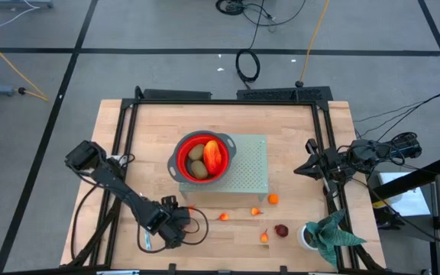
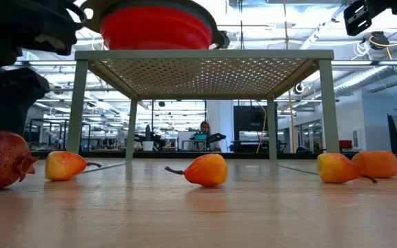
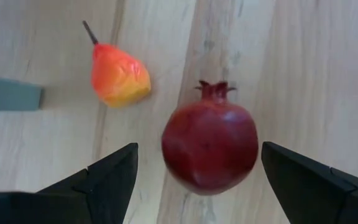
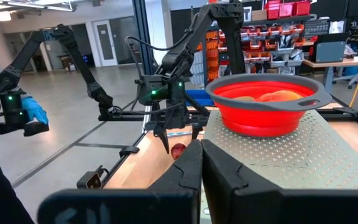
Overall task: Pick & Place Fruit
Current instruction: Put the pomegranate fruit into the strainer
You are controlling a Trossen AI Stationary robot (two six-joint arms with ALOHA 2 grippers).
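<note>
High view: the left arm (image 1: 124, 189) reaches to the desk's (image 1: 296, 126) 7 o'clock edge. The right arm (image 1: 342, 162) waits at 3 o'clock, its jaws together. At centre, a red bowl (image 1: 180, 156) holds kiwis (image 1: 198, 169) and a red-orange piece (image 1: 214, 155).

Low view: a pomegranate (image 2: 2, 160) sits on the desk at 9 o'clock.

Left wrist view: the left jaws stand apart, either side of the pomegranate (image 3: 210, 146), not touching it. A pear (image 3: 118, 76) lies at its 10 o'clock.

Left claw (image 3: 197, 180) hangs low, fingers spread wide; right claw (image 4: 201, 163) waits at the table's side, closed.
</note>
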